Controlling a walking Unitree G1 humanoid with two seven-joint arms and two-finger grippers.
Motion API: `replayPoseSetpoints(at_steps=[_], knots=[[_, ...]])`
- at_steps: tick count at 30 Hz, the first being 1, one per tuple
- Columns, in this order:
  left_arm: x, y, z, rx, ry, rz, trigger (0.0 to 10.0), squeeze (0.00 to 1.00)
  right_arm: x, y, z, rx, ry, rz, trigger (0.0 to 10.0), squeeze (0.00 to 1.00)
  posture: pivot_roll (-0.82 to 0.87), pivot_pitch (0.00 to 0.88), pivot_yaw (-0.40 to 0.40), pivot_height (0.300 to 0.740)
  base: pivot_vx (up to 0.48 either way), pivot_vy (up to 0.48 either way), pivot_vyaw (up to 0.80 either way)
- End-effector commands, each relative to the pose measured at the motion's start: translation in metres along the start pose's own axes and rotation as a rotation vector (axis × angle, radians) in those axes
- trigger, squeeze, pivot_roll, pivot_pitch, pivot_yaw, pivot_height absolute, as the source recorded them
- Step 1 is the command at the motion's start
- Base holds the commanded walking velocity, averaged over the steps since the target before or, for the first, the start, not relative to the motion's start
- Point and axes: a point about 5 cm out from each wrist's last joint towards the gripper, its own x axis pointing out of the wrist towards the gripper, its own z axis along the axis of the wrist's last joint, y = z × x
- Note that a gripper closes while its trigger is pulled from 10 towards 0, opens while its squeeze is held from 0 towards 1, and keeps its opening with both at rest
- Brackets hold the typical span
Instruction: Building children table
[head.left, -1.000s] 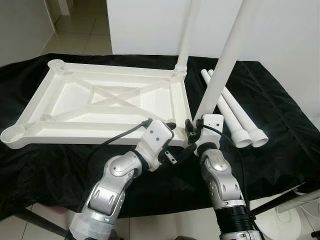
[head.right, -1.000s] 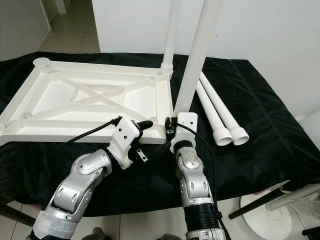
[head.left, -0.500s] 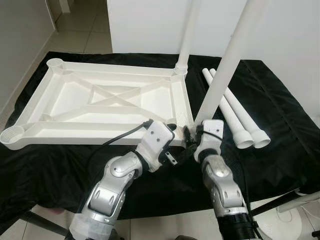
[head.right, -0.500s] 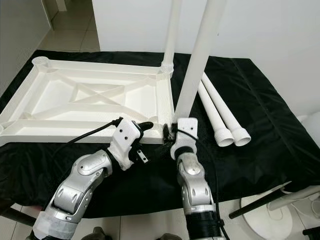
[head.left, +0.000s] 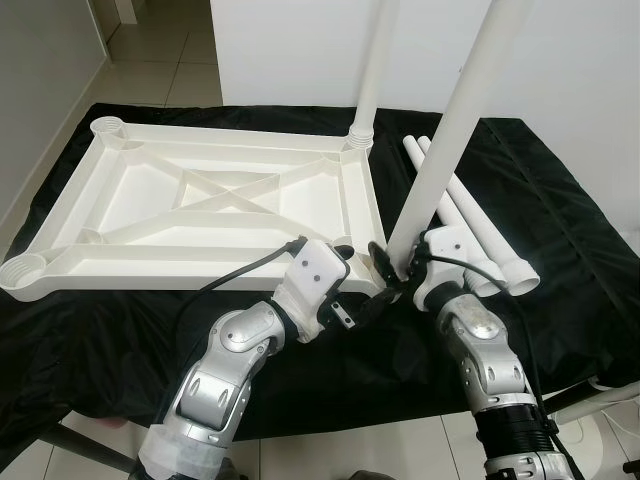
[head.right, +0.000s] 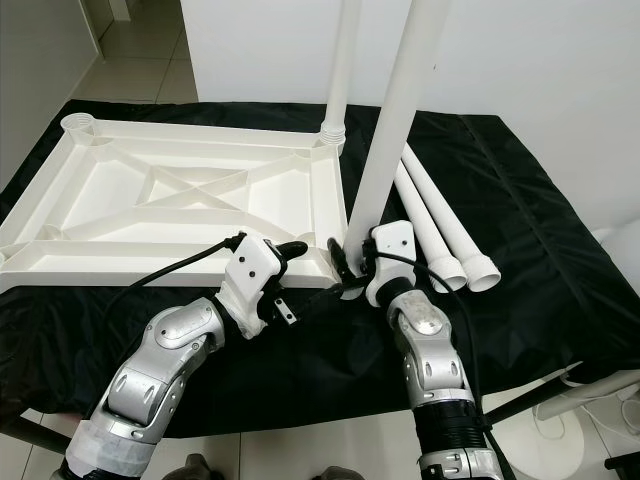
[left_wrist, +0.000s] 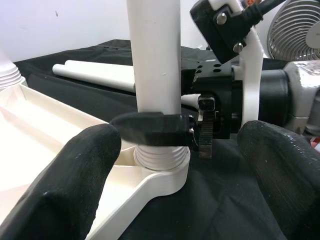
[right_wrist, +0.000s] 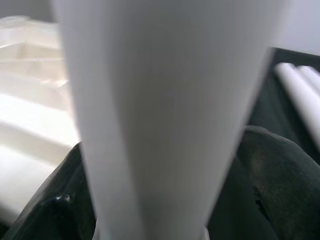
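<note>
An upside-down white tabletop (head.left: 200, 265) lies on a black cloth. One white leg (head.left: 372, 70) stands in its far right corner socket. A second leg (head.left: 440, 160) stands tilted at the near right corner socket (left_wrist: 161, 172), and my right gripper (head.left: 392, 275) is open around its base. In the right wrist view that leg (right_wrist: 160, 110) runs between the two black fingers (right_wrist: 270, 180). My left gripper (head.left: 360, 280) hovers open just left of that corner, its fingers (left_wrist: 75, 175) spread wide and touching nothing. Two loose legs (head.left: 480, 235) lie to the right.
The black cloth (head.left: 560, 250) covers the whole work surface and drops off at the front edge near my arms. A white wall (head.left: 300, 50) stands behind. A white fan base (head.left: 600, 440) and dark rods sit on the tiled floor at the lower right.
My right forearm has swung out to the right and its wrist has turned around the near leg's base, with the fingers open around it. The left arm has held still.
</note>
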Motion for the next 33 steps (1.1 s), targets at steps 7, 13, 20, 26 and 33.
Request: replayPoseSetpoints(at_steps=[7,13,20,26,33], knots=[[-0.001,0.004,0.002,0.014,0.0,0.042,10.0,0.0,0.012,-0.007,0.0,-0.061,0.002,0.22,10.0,0.0,-0.03,0.0,-0.043,0.74,0.0,0.0,0.0],[-0.001,0.005,0.002,0.018,0.002,0.041,10.0,0.0,0.018,-0.004,-0.006,-0.094,0.036,0.356,10.0,0.0,-0.02,0.0,-0.043,0.74,0.0,0.0,0.0],[-0.002,0.006,0.004,0.023,0.003,0.051,10.0,0.0,0.02,-0.009,-0.011,-0.111,0.064,0.428,0.0,0.0,-0.01,0.0,-0.046,0.74,0.0,0.0,0.0],[-0.002,0.005,0.004,0.023,0.002,0.053,10.0,0.0,0.018,-0.011,-0.015,-0.089,0.073,0.443,0.0,0.0,-0.01,0.0,-0.046,0.74,0.0,0.0,0.0],[-0.001,0.006,0.004,0.022,0.001,0.051,10.0,0.0,0.016,-0.008,-0.021,-0.048,0.061,0.425,10.0,0.0,-0.01,0.0,-0.044,0.74,0.0,0.0,0.0]])
